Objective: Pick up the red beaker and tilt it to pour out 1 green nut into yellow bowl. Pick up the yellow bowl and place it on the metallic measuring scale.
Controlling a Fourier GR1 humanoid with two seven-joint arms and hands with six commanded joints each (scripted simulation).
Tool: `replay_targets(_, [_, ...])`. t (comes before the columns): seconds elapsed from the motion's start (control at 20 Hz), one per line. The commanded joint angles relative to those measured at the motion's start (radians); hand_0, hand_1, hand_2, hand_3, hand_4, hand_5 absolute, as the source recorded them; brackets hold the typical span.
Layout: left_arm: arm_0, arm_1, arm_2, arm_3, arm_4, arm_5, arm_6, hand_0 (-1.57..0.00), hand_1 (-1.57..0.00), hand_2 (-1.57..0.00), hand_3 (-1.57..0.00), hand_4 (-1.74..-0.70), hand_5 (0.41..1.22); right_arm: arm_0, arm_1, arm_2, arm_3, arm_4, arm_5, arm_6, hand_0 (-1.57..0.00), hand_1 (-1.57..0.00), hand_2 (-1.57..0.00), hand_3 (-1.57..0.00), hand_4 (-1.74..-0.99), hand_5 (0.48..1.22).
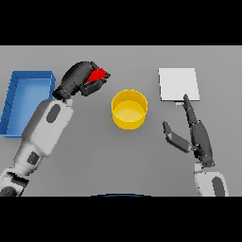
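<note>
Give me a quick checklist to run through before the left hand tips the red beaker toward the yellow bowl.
1. Left hand curled round the red beaker: ok.
2. Beaker directly over the round yellow bowl: not ok, it is off to the bowl's left.
3. Green nut inside beaker: cannot tell.
4. Bowl upright, nothing visible inside: ok.
5. Right hand clear of bowl: ok.
6. Flat square metallic scale free: not ok, a right-hand finger overlaps its near edge.

lighting even, diffuse, moderately bright; source direction cannot be told. grey table uniformly lit, no hotspots. cast shadows faint, barely any under yellow bowl. no glare on white scale. bowl interior shades slightly darker toward its wall. no edge distortion seen. focus uniform throughout.
</note>
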Motion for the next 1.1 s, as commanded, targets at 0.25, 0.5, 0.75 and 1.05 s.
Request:
replay_targets(0.25, [-0.104, 0.038, -0.187, 0.039, -0.233, -0.071, 0.057, -1.57, -1.57, -1.57, -1.57, -1.74, 1.191, 0.006, 0.011, -0.006, 0.005, -0.023, 0.008, 0.015, 0.0, 0.0, 0.0, 0.0, -1.182, 0.674])
replay_targets(0.5, [-0.207, 0.06, -0.325, 0.109, -0.382, -0.18, 0.042, -1.57, -1.57, -1.57, -1.38, -1.71, 1.211, 0.009, 0.027, -0.005, -0.008, -0.038, 0.007, 0.031, 0.0, 0.0, 0.0, 0.0, -1.195, 0.671])
replay_targets(0.75, [-0.323, 0.051, -0.431, 0.192, -0.49, -0.249, -0.035, -1.57, -1.57, -1.57, -1.35, -1.72, 1.218, 0.005, 0.036, -0.019, 0.01, -0.073, 0.019, 0.045, 0.0, 0.0, 0.0, 0.0, -1.212, 0.631])
replay_targets(1.05, [-0.403, 0.045, -0.557, 0.236, -0.61, -0.27, -0.131, -1.57, -1.57, -1.57, -1.51, -1.73, 1.22, 0.003, 0.038, -0.015, 0.008, -0.031, -0.017, 0.024, 0.0, 0.0, 0.0, 0.0, -1.205, 0.584])
